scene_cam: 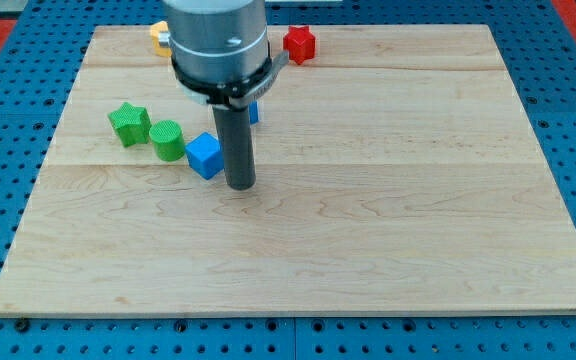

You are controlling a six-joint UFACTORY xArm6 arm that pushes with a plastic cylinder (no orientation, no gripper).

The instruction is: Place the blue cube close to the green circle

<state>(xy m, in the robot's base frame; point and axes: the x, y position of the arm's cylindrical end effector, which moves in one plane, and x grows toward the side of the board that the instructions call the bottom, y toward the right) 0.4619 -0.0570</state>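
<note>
**Blue cube beside green circle**

The blue cube [204, 155], a small bright block turned corner-on, is seen just to the view's right of the green circle [167, 140], near or touching it. My tip [241, 186] is set just right of the cube. No claw is fitted; nothing is held. A green star [129, 123] lies further left on the wooden board [388, 200].

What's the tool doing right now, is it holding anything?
No grasping tool: my tip holds nothing and rests on the board just to the view's right of the blue cube, which sits close beside the green circle.
</note>
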